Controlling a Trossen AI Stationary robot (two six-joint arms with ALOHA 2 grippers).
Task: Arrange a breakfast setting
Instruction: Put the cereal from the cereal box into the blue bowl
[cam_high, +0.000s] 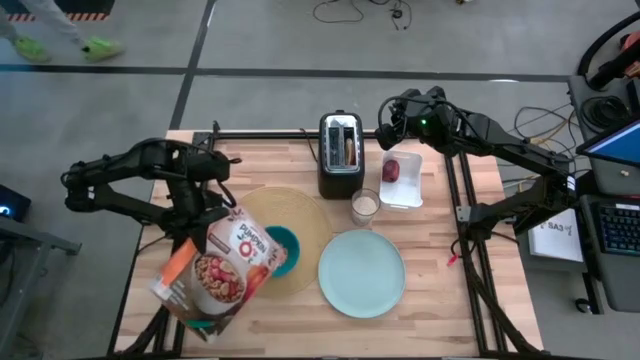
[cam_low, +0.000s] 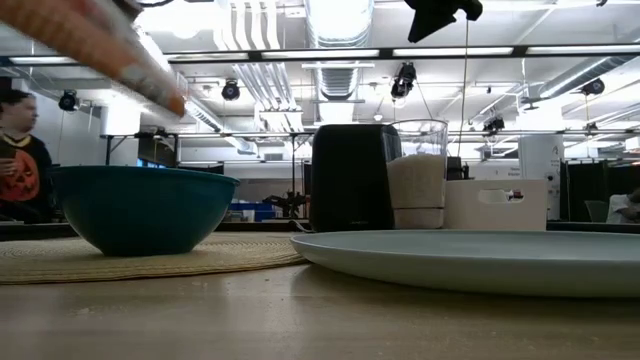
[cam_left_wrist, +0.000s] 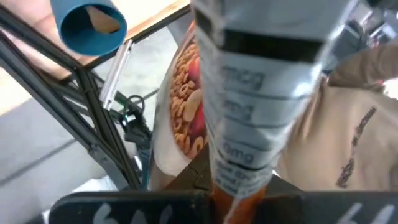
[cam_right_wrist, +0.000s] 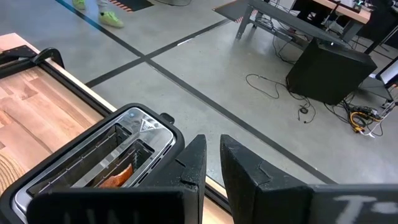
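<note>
Two arms show from above: the left gripper (cam_high: 205, 235) is clamped on a cereal box (cam_high: 222, 268), tilted above the teal bowl (cam_high: 283, 250) on the round tan placemat (cam_high: 300, 215). Bare wood rims the large pale-blue plate (cam_high: 361, 273). Right wrist view: the right gripper (cam_right_wrist: 212, 163), nearly closed and empty, hovers beside the toaster (cam_right_wrist: 93, 158).

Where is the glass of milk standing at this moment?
In the high view, the glass of milk stands right of centre, between the black toaster and the pale-blue plate.
</note>
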